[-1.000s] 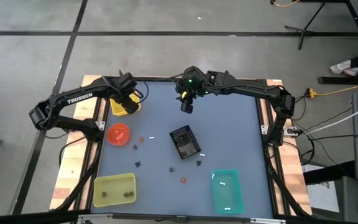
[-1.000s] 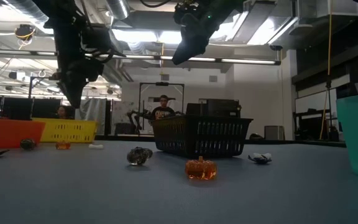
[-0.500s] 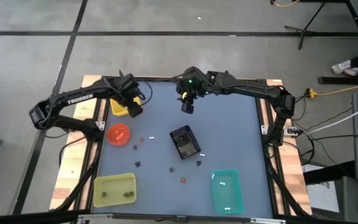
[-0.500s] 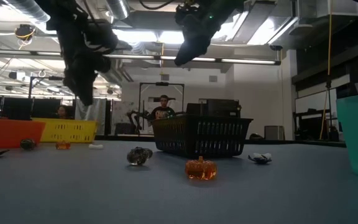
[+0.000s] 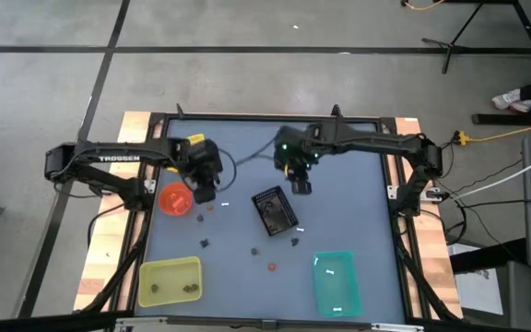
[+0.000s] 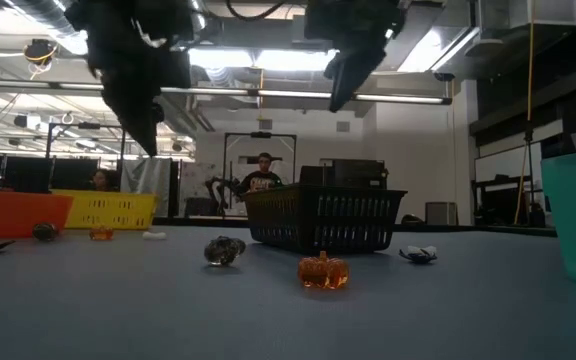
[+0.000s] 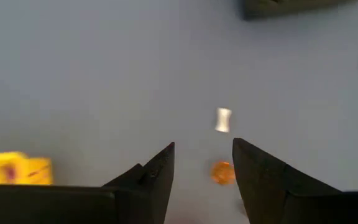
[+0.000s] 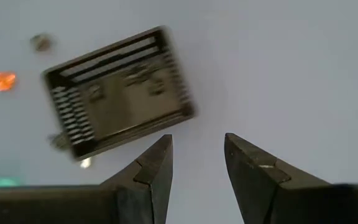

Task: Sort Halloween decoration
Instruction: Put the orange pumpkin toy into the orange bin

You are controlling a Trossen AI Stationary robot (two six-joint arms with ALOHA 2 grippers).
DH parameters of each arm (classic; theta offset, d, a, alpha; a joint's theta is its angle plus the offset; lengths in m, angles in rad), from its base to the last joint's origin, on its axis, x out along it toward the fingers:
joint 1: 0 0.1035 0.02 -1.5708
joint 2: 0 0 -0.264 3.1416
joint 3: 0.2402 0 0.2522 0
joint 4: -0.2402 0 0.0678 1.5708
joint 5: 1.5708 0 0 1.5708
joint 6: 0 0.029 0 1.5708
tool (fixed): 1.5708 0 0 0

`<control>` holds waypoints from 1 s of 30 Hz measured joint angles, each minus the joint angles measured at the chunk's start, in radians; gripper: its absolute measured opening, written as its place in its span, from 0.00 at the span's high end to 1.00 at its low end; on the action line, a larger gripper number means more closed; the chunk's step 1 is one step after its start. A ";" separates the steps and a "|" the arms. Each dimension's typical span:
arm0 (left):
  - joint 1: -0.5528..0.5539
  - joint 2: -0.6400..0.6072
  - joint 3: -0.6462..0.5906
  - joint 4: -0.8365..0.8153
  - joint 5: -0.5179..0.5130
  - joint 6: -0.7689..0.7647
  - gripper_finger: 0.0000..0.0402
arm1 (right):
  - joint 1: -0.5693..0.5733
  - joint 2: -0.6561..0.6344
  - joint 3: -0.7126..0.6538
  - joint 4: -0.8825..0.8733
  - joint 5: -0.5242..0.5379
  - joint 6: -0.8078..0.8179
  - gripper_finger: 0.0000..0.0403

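Note:
The Halloween decoration lies scattered on the blue-grey table: a white trinket, an orange one, an orange pumpkin and several dark pieces such as. My left gripper hangs open above the table beside the orange container. In its wrist view the orange trinket shows between its fingertips and the white one just beyond. My right gripper hangs open above the far edge of the black tray. Neither holds anything.
A yellow container stands at the far left, a yellow-green tray with dark pieces at the near left, and a teal container with white pieces at the near right. People stand in the room beyond the table.
My left gripper has swung from above the yellow container toward the table's middle and near edge, ending over the white and orange trinkets. My right gripper has moved toward the near edge and a little right, toward the black tray.

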 joint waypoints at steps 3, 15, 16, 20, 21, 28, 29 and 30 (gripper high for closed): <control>-0.084 0.000 0.000 -0.005 0.001 0.000 0.64 | 0.033 -0.006 -0.042 -0.011 -0.010 -0.001 0.64; -0.228 0.001 -0.107 -0.013 -0.045 -0.170 0.60 | 0.086 -0.145 -0.325 0.120 -0.010 0.102 0.64; -0.232 0.002 -0.120 -0.002 -0.046 -0.186 0.59 | 0.085 -0.165 -0.360 0.151 -0.009 0.110 0.64; -0.245 0.002 -0.171 0.093 -0.046 -0.188 0.53 | 0.083 -0.237 -0.477 0.282 -0.009 0.136 0.64; -0.248 0.002 -0.184 0.124 -0.051 -0.188 0.52 | 0.083 -0.251 -0.500 0.301 -0.008 0.139 0.64; -0.255 0.001 -0.285 0.272 -0.108 -0.183 0.49 | 0.083 -0.269 -0.584 0.379 -0.009 0.166 0.64; -0.255 0.001 -0.296 0.281 -0.108 -0.183 0.49 | 0.083 -0.269 -0.592 0.397 -0.009 0.167 0.64; -0.255 0.001 -0.309 0.289 -0.110 -0.182 0.49 | 0.083 -0.269 -0.600 0.413 -0.010 0.167 0.64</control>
